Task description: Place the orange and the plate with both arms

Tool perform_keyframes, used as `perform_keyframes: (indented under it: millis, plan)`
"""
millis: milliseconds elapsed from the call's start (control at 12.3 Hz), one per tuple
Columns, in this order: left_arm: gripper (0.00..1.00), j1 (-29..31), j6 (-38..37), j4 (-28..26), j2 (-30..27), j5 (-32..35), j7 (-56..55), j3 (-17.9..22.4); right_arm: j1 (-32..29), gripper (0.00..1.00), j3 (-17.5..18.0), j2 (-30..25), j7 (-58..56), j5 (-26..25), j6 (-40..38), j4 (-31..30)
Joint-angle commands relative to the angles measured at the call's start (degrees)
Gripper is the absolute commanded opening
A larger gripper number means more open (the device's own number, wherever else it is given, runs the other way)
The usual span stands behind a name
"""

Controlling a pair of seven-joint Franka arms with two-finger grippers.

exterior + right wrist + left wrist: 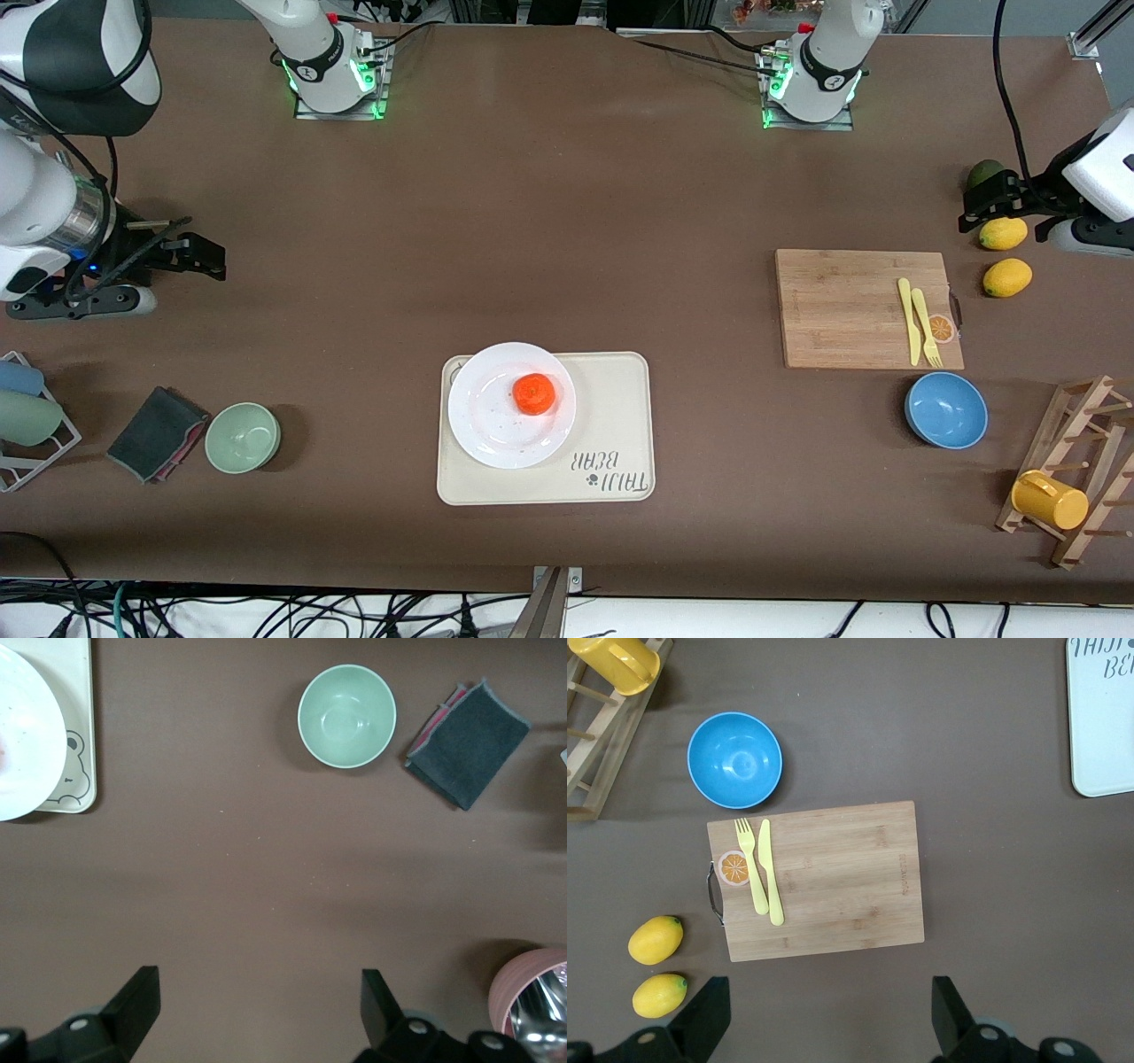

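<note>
Now: orange on plate, mid-table near front edge | left gripper open, empty, at left-arm end | right gripper open, empty, at right-arm end

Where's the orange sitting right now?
In the front view, the orange sits on the white plate, which rests on the cream bear tray at the table's middle, between the green bowl and the blue bowl.
</note>
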Motion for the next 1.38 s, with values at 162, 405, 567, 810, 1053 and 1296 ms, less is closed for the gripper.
perform_keyframes:
  millis: [162, 405, 567, 810, 1053, 1296]
  plan:
    - [1.00, -0.19, -1.30, 1.64, 0.58, 0.49, 0.71, 0.09, 0.15, 1.00, -3.06, -2.25, -0.45, 4.03, -2.71, -1.18]
    - [1.00, -0.19, -1.30, 1.64, 0.58, 0.49, 0.71, 0.09, 0.24, 1.00, -3.07, -2.16, -0.01, 4.13, -2.80, -0.92]
    - [1.00, -0.19, -1.22, 1.64, 0.58, 0.49, 0.71, 0.09, 0.24, 1.00, -2.89, -2.25, -0.27, 4.04, -2.80, -0.74]
    - [1.00, -0.19, -1.30, 1.64, 0.58, 0.49, 0.71, 0.09, 0.24, 1.00, -3.06, -2.34, -0.80, 3.78, -3.76, 0.13]
    - [1.00, -0.19, -1.30, 1.64, 0.58, 0.49, 0.71, 0.09, 0.42, 1.00, -3.06, -1.90, -0.45, 3.43, -8.68, 3.73]
    - [1.00, -0.19, -1.22, 1.64, 0.58, 0.49, 0.71, 0.09, 0.16, 1.00, -3.33, -1.64, -0.45, 3.51, -9.65, 5.84]
